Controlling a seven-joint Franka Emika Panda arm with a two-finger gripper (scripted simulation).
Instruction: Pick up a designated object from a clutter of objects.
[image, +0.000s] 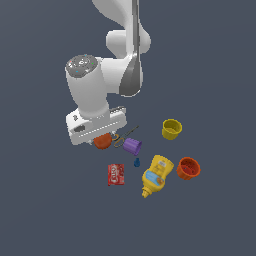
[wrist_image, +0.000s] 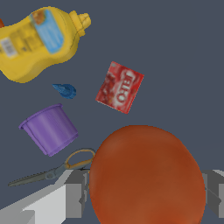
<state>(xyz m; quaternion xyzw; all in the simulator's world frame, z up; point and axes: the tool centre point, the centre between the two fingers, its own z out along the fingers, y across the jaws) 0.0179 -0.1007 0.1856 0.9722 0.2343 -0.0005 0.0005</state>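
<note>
One ball (wrist_image: 146, 175) sits between the gripper (image: 103, 140) fingers (wrist_image: 75, 194), apparently clamped, beside the purple cup (image: 132, 145).
The arm should lift straight up, grip firm, clear of the scissors (wrist_image: 52, 171).

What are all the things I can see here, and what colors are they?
Orange ball: one, orange-red, between the gripper's fingers, under the arm's hand.
Purple cup: one, purple, lying on its side beside the ball.
Scissors: one pair, grey blades, tan handles, between the ball and the purple cup.
Blue piece: one, blue, tiny, between the purple cup and the mustard bottle.
Red packet: one, red with white lettering, lying flat.
Mustard bottle: one, yellow with a blue label, lying down.
Yellow cup: one, yellow, towards the exterior view's right.
Orange-red cup: one, ribbed, right of the bottle in the exterior view.
Gripper: one, white and grey, fingers either side of the ball.
</note>
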